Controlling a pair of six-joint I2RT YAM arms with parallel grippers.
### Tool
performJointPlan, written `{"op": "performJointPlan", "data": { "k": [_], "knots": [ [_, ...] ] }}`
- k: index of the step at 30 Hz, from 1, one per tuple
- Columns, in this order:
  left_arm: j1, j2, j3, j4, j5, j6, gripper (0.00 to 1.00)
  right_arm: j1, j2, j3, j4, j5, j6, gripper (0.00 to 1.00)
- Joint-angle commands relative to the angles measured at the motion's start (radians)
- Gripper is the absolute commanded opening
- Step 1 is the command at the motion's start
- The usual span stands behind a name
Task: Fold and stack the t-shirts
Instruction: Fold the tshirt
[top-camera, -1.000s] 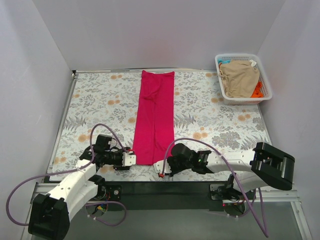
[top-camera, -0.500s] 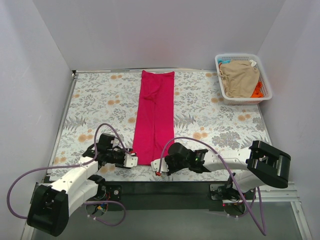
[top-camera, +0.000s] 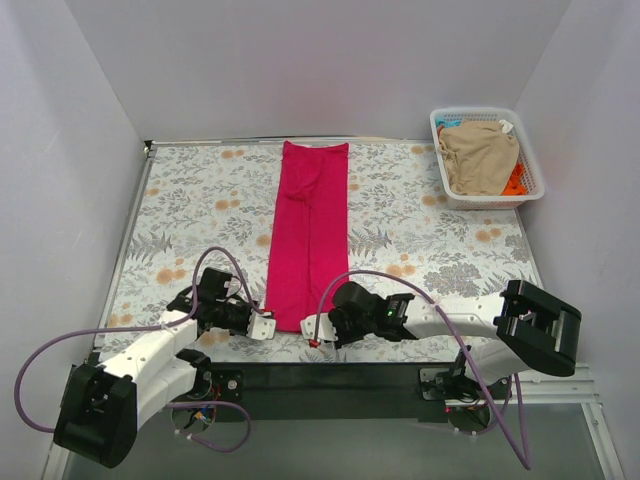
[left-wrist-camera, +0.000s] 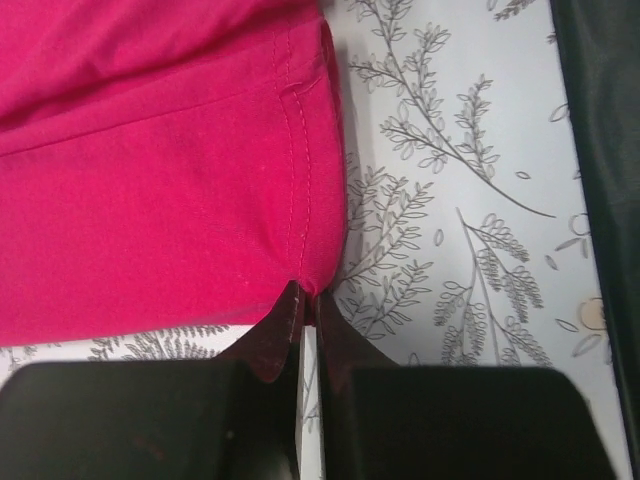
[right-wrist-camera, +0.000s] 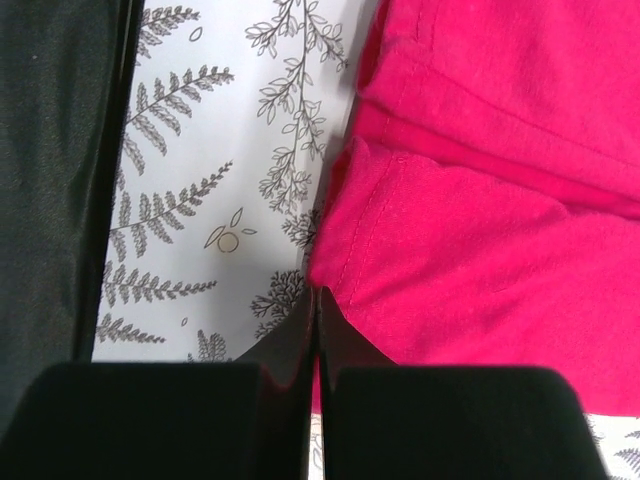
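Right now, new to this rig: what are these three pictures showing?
Two robot arms sit bolted at the near edge of a flowered table. The wide picture looks down from above and behind them; the two close-ups come from wrist cameras. A pink t-shirt, folded into a long strip, lies on the table. The left pincer and right pincer are shut, each apparently pinching a near corner. A white basket at the far right holds a tan t-shirt and some orange cloth.

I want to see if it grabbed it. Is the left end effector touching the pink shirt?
Touching. The left wrist view shows the left end effector shut on the pink shirt at its hem.
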Motion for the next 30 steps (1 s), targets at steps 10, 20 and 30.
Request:
{"op": "performJointPlan", "data": {
  "k": [10, 20, 30],
  "knots": [
    [-0.005, -0.067, 0.115, -0.255, 0.085, -0.097, 0.00, -0.030, -0.052, 0.103, -0.198, -0.072, 0.054, 0.01],
    [-0.005, -0.017, 0.100, -0.238, 0.071, -0.066, 0.02, -0.028, -0.087, 0.085, -0.247, -0.110, 0.016, 0.62],
    [-0.005, 0.006, 0.095, -0.225, 0.068, -0.065, 0.05, -0.028, -0.030, 0.067, -0.237, -0.115, -0.007, 0.43]
  ]
}}
